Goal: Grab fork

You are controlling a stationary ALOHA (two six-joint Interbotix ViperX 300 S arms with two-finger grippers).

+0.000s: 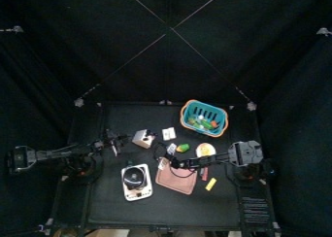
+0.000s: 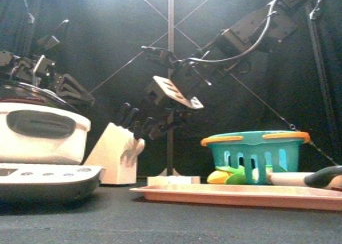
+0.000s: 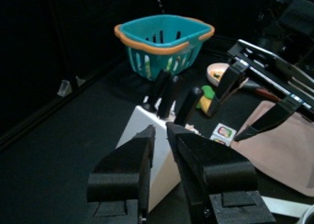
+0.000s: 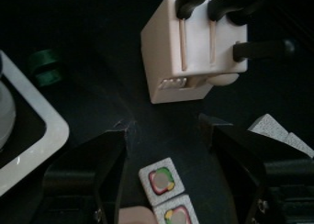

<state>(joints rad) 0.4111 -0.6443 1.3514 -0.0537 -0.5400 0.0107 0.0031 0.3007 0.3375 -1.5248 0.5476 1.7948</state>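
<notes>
I cannot make out a fork in any view. A dark handle [image 2: 322, 176] lies beyond the pink tray [image 2: 241, 194] at the right edge of the front view; what it belongs to is unclear. My right gripper [image 1: 173, 161] is open and empty. It hangs above the table between the tray and the white knife block [image 4: 196, 44], which its wrist view [image 4: 172, 159] looks down on. My left gripper [image 1: 120, 141] sits just left of the knife block [image 3: 153, 140], jaws close together and empty.
A teal basket [image 1: 204, 114] with fruit stands at the back right. A white scale-like appliance [image 1: 136, 181] sits at the front left. Small cards with coloured squares [image 4: 166, 184] lie near the block. A green object [image 4: 47, 67] is beside the appliance.
</notes>
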